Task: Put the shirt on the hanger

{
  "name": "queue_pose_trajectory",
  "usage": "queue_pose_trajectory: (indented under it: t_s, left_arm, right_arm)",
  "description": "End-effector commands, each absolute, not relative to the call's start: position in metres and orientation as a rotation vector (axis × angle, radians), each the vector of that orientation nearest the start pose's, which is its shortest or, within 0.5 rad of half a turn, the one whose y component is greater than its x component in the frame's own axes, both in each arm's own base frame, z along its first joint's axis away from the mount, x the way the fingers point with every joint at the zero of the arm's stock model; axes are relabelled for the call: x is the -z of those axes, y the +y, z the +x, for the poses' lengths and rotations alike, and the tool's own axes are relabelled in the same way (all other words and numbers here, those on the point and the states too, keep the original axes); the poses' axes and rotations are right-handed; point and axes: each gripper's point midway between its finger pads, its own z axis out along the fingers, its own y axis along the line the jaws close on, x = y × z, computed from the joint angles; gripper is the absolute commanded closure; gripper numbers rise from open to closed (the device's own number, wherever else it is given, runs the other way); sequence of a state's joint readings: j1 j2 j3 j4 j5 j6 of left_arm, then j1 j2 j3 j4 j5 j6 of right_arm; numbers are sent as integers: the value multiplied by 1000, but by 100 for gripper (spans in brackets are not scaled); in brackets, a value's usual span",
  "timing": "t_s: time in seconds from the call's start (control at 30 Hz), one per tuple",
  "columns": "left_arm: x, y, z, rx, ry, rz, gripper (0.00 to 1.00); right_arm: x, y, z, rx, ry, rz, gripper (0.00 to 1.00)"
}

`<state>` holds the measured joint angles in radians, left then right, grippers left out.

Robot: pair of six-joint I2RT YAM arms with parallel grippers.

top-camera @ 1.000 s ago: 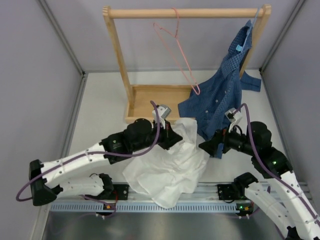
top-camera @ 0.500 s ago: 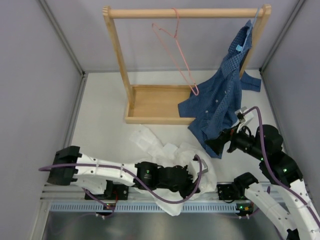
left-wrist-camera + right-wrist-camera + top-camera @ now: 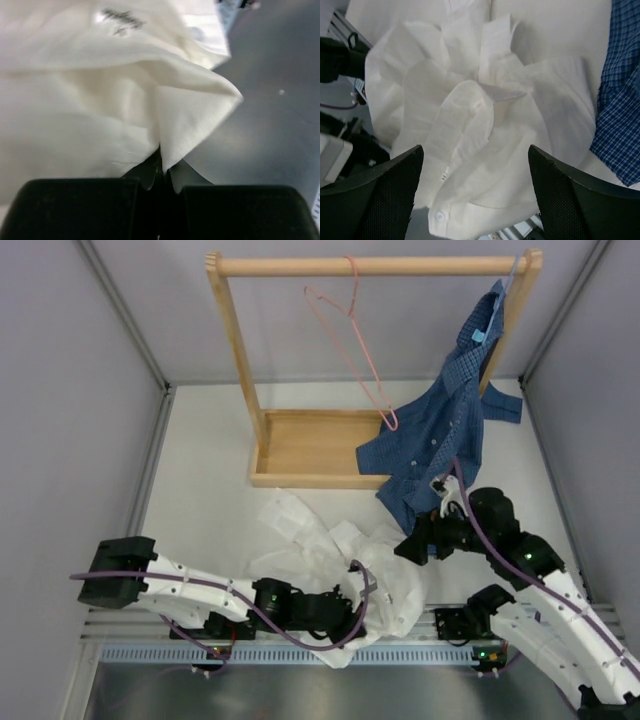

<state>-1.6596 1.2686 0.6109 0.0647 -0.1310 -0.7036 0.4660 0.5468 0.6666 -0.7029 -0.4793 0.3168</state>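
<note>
The left gripper (image 3: 358, 602), up by the wooden rack's tray (image 3: 310, 445) a second ago, has swung down to the table's (image 3: 200, 490) near edge, apparently pinching a fold of the thin, wrinkled white button-up shirt (image 3: 335, 555) and dragging it nearer, while the right gripper (image 3: 410, 546) has edged down over its right side.

The shirt (image 3: 100, 115) runs off the left wrist view's top and left edges, its printed label (image 3: 122, 22) blurred beyond reading; a fold runs down between the tips of the left gripper (image 3: 161, 176). The blue shirt (image 3: 620, 100) is cut by the right wrist view's edge.
</note>
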Motion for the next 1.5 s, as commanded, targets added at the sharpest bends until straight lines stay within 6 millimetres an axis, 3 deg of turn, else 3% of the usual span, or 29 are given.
queue_pose_trajectory:
  t_s: [0.0,0.17,0.2,0.23,0.3,0.47,0.53,0.57,0.6,0.63,0.67,0.7,0.77,0.8,0.83,0.9,0.93,1.0,1.03,1.1,1.13,1.17,1.2,1.3,1.33,1.37,1.4,1.43,1.47]
  left_arm:
    - [-74,-325,-5,984,2368,629,100]
    - [-66,-322,-5,994,2383,595,100]
    - [-67,-324,-5,992,2380,601,100]
    - [-70,-327,-5,995,2375,601,100]
    - [-68,-329,-5,978,2376,610,100]
    - [-70,-326,-2,964,2374,592,100]
    - [-71,-321,3,952,2370,562,100]
    - [-74,-315,5,951,2373,536,100]
    - [-76,-311,11,932,2361,503,100]
    - [-80,-308,15,922,2353,475,100]
    - [-97,-308,19,959,2330,419,100]
    - [-99,-295,31,869,2318,387,100]
    - [-130,-285,45,849,2260,328,100]
    - [-167,-287,53,880,2210,265,100]
    - [-178,-262,74,732,2159,218,100]
    - [-225,-239,95,715,2073,65,100]
    - [-266,-216,114,667,1983,-27,100]
    - [-309,-192,132,649,1881,-124,100]
    - [-344,-172,144,638,1796,-208,100]
    - [-374,-155,155,586,1730,-235,100]
    - [-387,-149,158,576,1703,-246,100]
    - [-406,-145,161,545,1661,-248,100]
    - [-411,-147,163,524,1647,-236,100]
    - [-401,-174,168,455,1661,-151,100]
    - [-384,-178,185,356,1687,-164,100]
    - [-358,-186,201,296,1734,-150,100]
    - [-326,-215,206,384,1870,-49,100]
    - [-293,-212,236,329,1952,-94,100]
    - [-270,-223,240,362,2005,-63,100]
  right_arm:
    - [-176,189,136,-1010,2190,-490,19]
    - [-152,223,127,-929,2269,-614,20]
    - [-151,223,138,-822,2266,-583,20]
    - [-139,231,133,-770,2307,-624,21]
    - [-133,227,148,-627,2318,-570,26]
    - [-113,239,162,-549,2343,-560,33]
    - [-111,241,165,-545,2341,-555,42]
    - [-113,244,167,-557,2329,-556,52]
    - [-116,245,168,-558,2318,-555,80]
    - [-123,245,169,-560,2297,-552,93]
    - [-134,240,175,-526,2269,-521,100]
    - [-146,238,177,-525,2238,-504,100]
    - [-190,231,182,-566,2123,-434,100]
    - [-207,229,183,-587,2078,-415,100]
    - [-233,222,182,-627,2003,-384,100]
    - [-276,212,177,-696,1879,-349,100]
    - [-288,211,174,-729,1838,-354,100]
    - [-304,212,164,-815,1762,-381,100]
    - [-315,207,157,-854,1707,-380,100]
    - [-306,210,148,-910,1685,-411,100]
    - [-314,208,143,-963,1635,-395,100]
    - [-298,213,138,-989,1649,-426,100]
    - [-298,211,132,-1029,1636,-410,100]
    - [-281,215,121,-1128,1621,-408,100]
    - [-277,216,119,-1145,1620,-407,100]
    - [-268,219,117,-1160,1626,-408,100]
    - [-266,217,117,-1173,1629,-391,100]
    - [-262,218,117,-1171,1640,-388,100]
    - [-255,217,118,-1160,1660,-381,100]
